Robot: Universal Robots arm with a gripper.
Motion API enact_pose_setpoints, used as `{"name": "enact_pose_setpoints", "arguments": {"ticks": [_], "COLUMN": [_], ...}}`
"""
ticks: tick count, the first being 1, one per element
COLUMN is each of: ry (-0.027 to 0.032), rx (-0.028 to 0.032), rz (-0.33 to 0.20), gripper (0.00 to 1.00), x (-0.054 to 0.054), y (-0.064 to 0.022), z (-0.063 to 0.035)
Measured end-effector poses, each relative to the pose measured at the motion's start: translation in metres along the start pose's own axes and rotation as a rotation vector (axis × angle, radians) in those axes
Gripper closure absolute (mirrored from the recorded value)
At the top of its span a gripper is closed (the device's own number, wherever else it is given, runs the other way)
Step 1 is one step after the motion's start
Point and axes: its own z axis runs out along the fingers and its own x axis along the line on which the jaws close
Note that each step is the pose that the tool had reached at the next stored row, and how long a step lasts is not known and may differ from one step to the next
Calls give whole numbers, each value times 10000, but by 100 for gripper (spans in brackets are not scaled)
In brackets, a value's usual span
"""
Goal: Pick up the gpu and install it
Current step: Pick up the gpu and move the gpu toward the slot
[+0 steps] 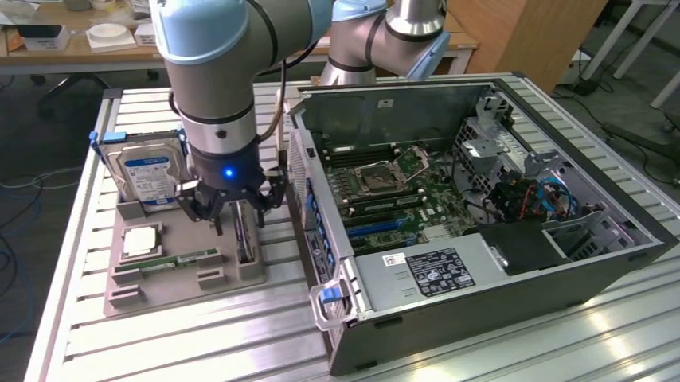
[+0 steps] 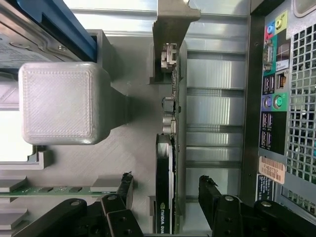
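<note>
Wrist view: gpu (image 2: 164, 197) stands on edge in tray (image 2: 133, 158) slot | gripper (image 2: 165, 181) spread wide, straddling it, untouched | likely light, stiff, fragile; best pinched across flat faces, clear of connectors.

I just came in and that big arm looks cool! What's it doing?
A robot arm hovers over a grey tray of computer parts. Its end effector is open, with one finger on each side of the gpu, which stands on edge in the tray. It has not gripped the card yet. The computer case beside the tray lies open, and the gpu is not installed in it.
</note>
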Motion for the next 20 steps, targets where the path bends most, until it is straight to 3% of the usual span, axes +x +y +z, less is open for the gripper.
{"name": "enact_pose_setpoints", "arguments": {"ticks": [9, 14, 20], "ry": [-1, -1, -7], "rx": [-1, -1, -1], "rz": [0, 7, 50], "gripper": [35, 35, 35], "x": [-26, -26, 12], "y": [16, 86, 91], "z": [38, 55, 65]}}
